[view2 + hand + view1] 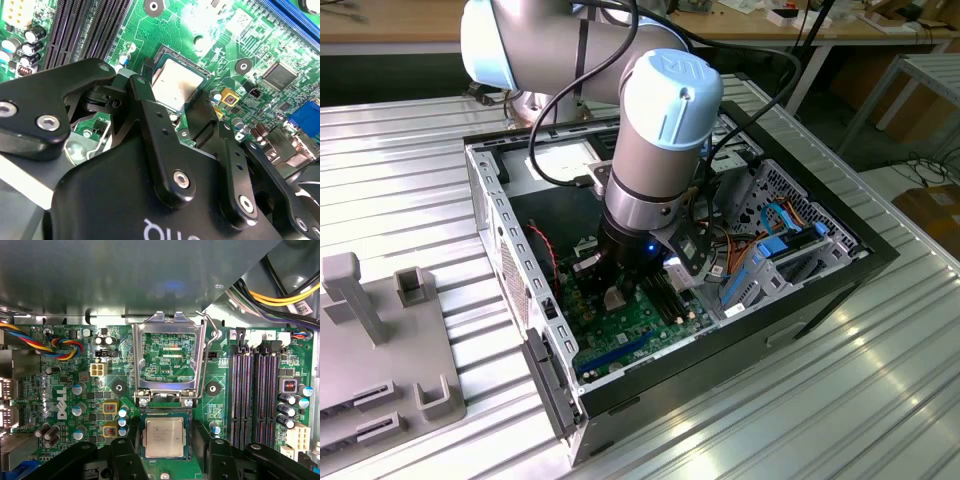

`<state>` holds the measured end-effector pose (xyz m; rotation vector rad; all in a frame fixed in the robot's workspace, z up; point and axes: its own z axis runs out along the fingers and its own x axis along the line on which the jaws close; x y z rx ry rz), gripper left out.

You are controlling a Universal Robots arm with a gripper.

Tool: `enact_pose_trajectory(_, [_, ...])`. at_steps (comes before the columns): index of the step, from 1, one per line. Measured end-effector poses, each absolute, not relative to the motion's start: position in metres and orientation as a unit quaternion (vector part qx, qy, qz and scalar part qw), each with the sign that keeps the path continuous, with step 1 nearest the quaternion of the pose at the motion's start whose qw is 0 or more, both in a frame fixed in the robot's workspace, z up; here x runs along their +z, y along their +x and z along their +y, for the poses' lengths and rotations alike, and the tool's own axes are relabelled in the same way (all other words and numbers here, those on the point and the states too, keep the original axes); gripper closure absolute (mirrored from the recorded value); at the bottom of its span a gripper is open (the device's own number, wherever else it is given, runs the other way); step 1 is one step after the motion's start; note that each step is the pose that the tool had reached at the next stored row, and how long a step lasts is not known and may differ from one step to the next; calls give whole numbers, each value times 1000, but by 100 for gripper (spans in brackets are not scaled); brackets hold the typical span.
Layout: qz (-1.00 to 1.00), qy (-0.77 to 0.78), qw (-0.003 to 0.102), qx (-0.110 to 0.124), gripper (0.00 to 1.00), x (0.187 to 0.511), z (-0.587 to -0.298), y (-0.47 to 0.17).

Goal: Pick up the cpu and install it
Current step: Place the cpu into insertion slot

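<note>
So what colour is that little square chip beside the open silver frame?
The cpu has a silver-grey metal top, clearest in the first wrist view.

1. In the exterior view the arm's wrist covers the middle of the motherboard, so what lies under it is hidden.
2. In the second wrist view the fingers of the gripper cover one side of the cpu; whether they touch it cannot be told.
3. In the first wrist view the gripper's black body runs off the picture's edge.
4. There, a blurred grey surface lies past the board's edge, beyond the socket frame.
5. The grey fixture is cut off at the exterior view's left.
</note>
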<state>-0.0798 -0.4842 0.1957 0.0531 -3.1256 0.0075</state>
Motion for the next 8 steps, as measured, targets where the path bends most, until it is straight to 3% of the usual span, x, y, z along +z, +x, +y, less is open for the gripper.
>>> enact_pose_trajectory(8, [-1000, 17, 8, 2, 47, 197, -480, -80])
